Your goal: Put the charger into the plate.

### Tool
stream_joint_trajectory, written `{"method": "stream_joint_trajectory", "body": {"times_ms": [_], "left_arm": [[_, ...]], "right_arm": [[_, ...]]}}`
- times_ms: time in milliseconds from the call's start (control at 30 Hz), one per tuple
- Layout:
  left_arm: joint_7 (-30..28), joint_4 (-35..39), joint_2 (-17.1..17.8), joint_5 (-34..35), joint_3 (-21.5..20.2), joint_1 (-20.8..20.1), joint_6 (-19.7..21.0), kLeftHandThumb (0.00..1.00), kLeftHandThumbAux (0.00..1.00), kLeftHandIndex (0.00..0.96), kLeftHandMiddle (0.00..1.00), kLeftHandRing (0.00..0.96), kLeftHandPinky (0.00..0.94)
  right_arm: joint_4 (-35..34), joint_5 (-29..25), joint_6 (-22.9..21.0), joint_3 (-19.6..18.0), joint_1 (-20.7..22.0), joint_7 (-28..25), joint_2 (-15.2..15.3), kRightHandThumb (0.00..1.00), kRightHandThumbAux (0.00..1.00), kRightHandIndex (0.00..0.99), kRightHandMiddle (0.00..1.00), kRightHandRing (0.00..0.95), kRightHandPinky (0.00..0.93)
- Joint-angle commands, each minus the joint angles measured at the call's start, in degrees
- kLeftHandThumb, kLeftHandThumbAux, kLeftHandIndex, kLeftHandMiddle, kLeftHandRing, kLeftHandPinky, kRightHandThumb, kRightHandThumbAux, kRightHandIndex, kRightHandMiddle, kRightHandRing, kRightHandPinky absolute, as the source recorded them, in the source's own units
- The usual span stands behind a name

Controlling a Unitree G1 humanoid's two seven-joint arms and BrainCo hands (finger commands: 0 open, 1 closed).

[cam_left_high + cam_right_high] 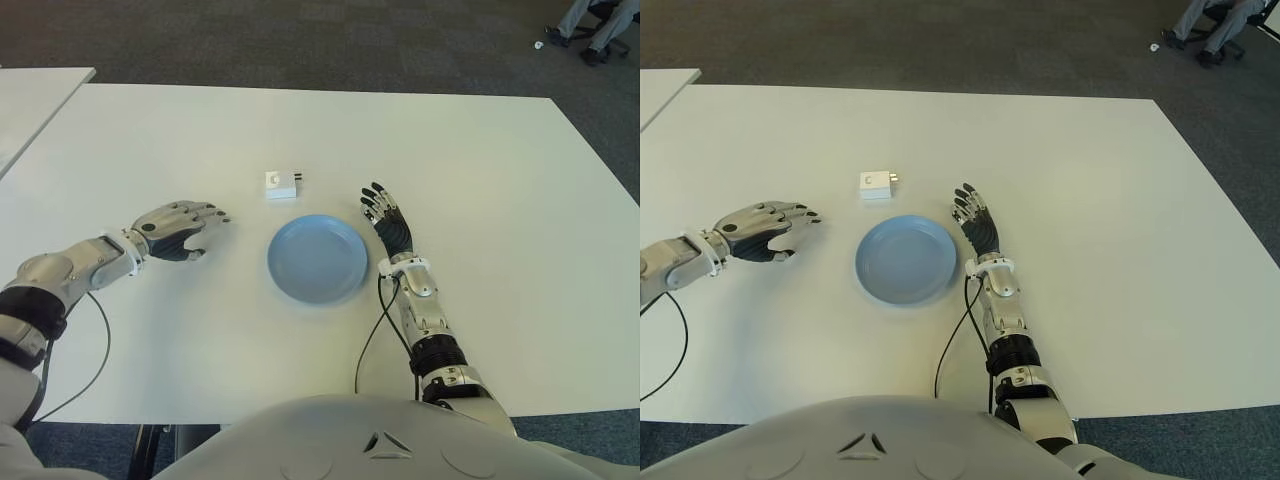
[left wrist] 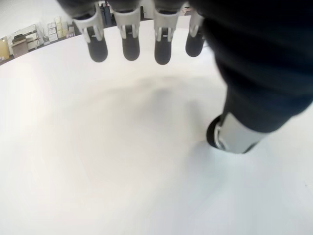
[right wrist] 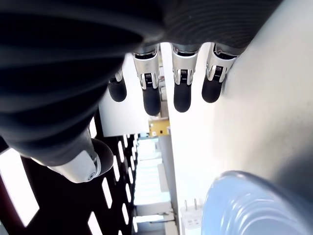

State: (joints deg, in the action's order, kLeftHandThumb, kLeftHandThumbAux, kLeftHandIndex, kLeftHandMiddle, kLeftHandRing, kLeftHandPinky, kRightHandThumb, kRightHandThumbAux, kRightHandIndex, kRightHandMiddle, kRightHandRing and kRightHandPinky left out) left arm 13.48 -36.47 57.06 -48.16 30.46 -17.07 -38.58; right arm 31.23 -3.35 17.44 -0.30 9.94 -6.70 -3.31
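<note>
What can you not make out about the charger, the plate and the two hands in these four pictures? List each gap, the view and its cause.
- Charger: the marking on top is too small to read in either eye view; the right wrist view's edge cuts it off.
- Plate: mostly cropped in the right wrist view.
- Left hand: the left wrist view shows neither charger nor plate.
- Right hand: whether it touches the table is unclear.

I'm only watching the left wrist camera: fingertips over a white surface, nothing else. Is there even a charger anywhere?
Observer: Yes. A small white charger lies on the table, just beyond a blue plate.
Operator: Is anything on that plate?
Observer: No, it holds nothing.
Operator: Where's the other hand?
Observer: The right hand shows right beside the plate, on its right, fingers spread, holding nothing.
Operator: And my hand?
Observer: The left hand shows left of the plate, open too, apart from the charger.
</note>
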Motion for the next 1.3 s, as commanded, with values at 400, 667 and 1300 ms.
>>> {"method": "stream_joint_trajectory", "body": {"times_ms": [400,667,1300], "left_arm": [[-2.8,10.9,2.7,1.5,-7.6,10.2,1.2,0.000,0.669,0.040,0.077,0.060,0.056],[-3.2,11.2,-0.5,0.2,-8.1,6.8,2.8,0.000,0.667,0.028,0.064,0.045,0.039],[4.1,-1.1,-15.2,-6.7,-3.1,-8.8,9.4,0.000,0.646,0.000,0.002,0.000,0.000]], "right_arm": [[2.8,-0.3,0.0,-0.8,0.9,-0.1,-0.1,0.000,0.623,0.025,0.158,0.109,0.005],[3.8,-0.1,0.4,-0.9,1.3,-0.3,0.0,0.000,0.622,0.018,0.154,0.107,0.004],[5.4,0.1,0.4,-0.9,2.3,-0.2,0.0,0.000,0.600,0.030,0.160,0.114,0.019]]}}
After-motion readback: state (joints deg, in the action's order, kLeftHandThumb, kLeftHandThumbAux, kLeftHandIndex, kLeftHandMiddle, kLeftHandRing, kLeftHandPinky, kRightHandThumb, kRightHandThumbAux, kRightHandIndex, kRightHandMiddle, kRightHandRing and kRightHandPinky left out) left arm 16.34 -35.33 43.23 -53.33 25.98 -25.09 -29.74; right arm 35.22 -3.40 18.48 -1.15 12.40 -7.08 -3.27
